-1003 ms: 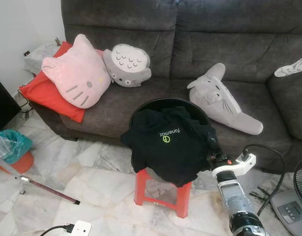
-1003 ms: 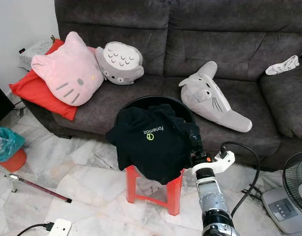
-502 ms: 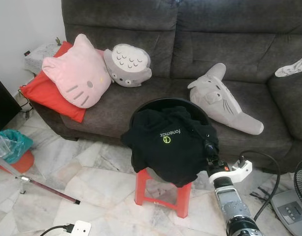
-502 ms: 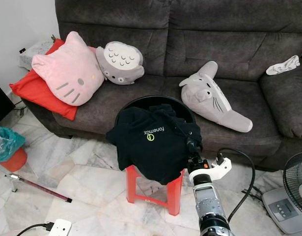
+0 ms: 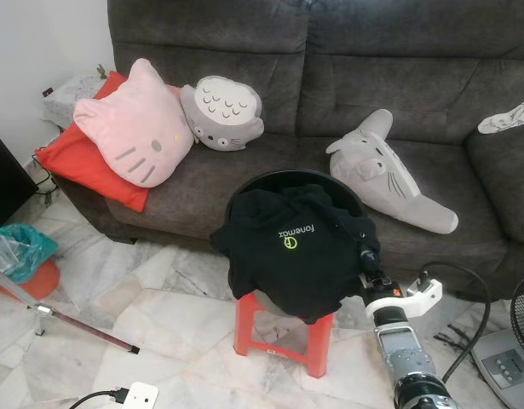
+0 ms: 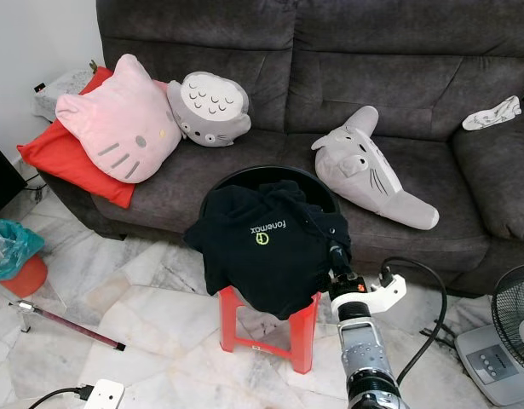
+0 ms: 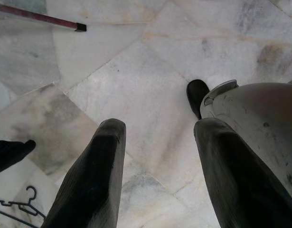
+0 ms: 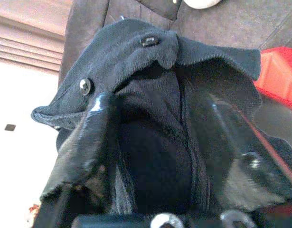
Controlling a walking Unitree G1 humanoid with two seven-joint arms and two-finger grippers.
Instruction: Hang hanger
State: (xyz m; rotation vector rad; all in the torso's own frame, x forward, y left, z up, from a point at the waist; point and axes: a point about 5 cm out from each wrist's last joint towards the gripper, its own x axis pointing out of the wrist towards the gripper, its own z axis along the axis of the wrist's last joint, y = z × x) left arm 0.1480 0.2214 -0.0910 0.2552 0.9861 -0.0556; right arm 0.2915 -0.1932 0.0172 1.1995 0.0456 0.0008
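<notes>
Right gripper (image 6: 334, 253) is spread around the black shirt's (image 5: 289, 247) collar fold on the red stool (image 5: 283, 332); judgement: pinch deep at the buttoned collar so fabric doesn't slip. Left gripper (image 7: 157, 161) hangs spread over the floor. Black wire hanger (image 7: 15, 207) lies flat on the floor, thin, hooked top.

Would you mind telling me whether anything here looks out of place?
Yes: a black hanger lies on the marble floor instead of hanging up, and the black shirt is heaped over a basin on the red stool.
</notes>
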